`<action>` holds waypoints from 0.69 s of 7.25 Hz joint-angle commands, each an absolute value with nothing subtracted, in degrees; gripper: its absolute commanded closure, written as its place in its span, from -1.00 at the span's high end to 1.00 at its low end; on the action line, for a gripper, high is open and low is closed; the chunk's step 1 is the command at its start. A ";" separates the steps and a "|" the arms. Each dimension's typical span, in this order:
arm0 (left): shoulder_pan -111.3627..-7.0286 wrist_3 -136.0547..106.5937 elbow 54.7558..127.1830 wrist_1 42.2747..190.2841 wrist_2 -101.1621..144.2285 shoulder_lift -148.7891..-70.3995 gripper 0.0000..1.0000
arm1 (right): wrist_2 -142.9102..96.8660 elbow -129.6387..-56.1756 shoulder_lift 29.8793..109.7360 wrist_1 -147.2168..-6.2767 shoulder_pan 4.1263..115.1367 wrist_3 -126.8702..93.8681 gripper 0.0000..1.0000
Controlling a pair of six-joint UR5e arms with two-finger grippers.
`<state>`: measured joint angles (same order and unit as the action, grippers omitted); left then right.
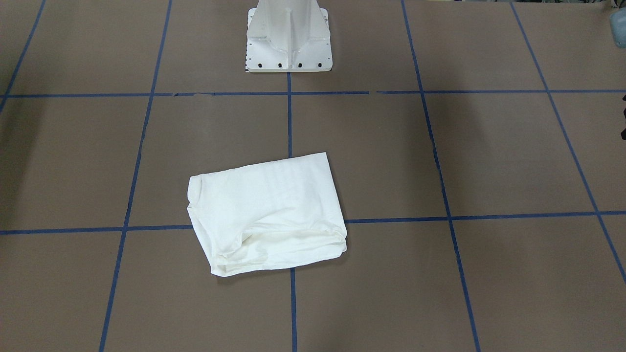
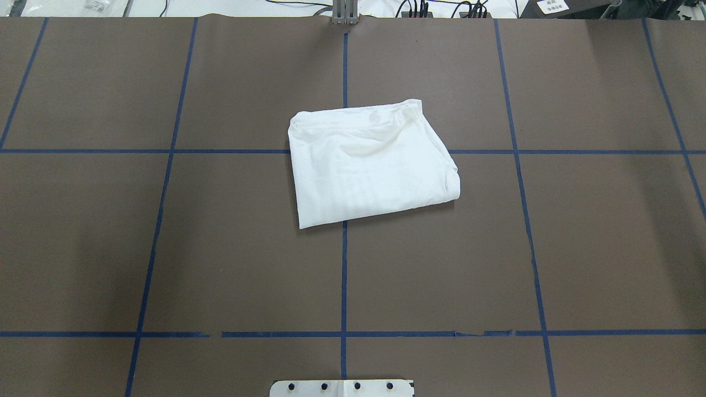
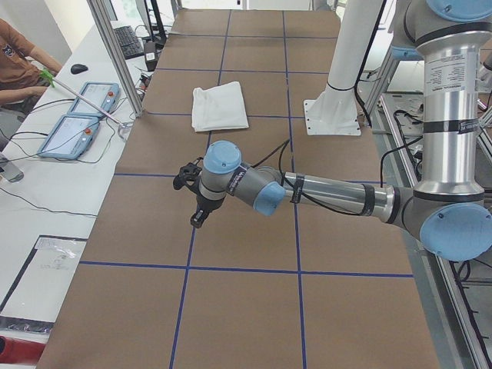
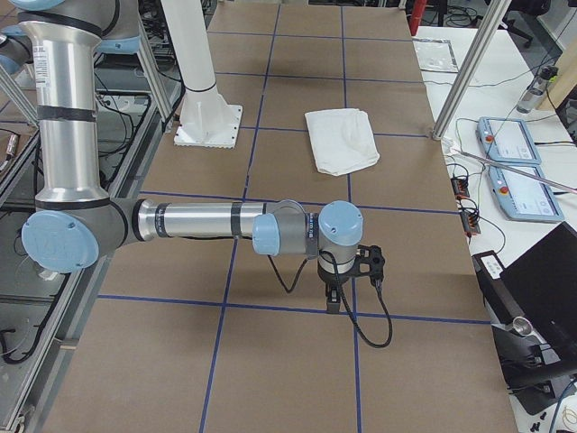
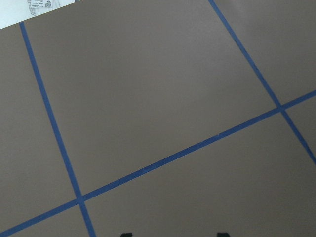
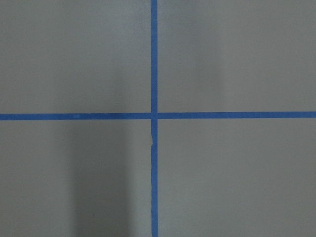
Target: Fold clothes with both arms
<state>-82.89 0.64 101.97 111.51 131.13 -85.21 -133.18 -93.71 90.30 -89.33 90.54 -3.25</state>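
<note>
T-shirt: the white T-shirt (image 2: pixel 369 165) is laid folded into a rough rectangle on the brown worktop (image 2: pixel 248 248), over a crossing of the blue tape lines (image 2: pixel 344 264), touched by neither claw.
Left claw: the left claw (image 3: pixel 198 219) is held over bare worktop, well apart from the T-shirt; its fingertips (image 5: pixel 126 234) are seen partly spread, with nothing between them.
Right claw: the right claw (image 4: pixel 334 302) is held low above a tape line, well apart from the T-shirt; it is spread wide.

our left arm (image 3: pixel 330 196) stretches low over the counter (image 3: pixel 231 307), well to one side of the pedestal (image 3: pixel 332 115), left pincer (image 3: pixel 198 219) pointing down, fingertips (image 5: pixel 126 234) apart; our right arm (image 4: pixel 194 219) likewise on the opposite side, right pincer (image 4: pixel 334 302) spread wide.
</note>
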 commanded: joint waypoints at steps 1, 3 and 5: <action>-85.50 1.41 101.78 104.47 132.26 -86.39 0.32 | -133.15 -94.13 89.22 -89.47 87.30 -5.61 1.00; -87.01 1.32 101.78 101.78 134.03 -87.63 0.32 | -133.15 -94.13 89.03 -88.77 84.21 -11.33 1.00; -87.10 0.62 101.69 96.01 137.53 -88.67 0.35 | -133.42 -94.57 88.60 -89.20 82.63 -11.34 1.00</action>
<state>-86.92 0.87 101.75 99.80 135.40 -87.81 -133.36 -94.31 88.92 -88.92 83.76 -11.00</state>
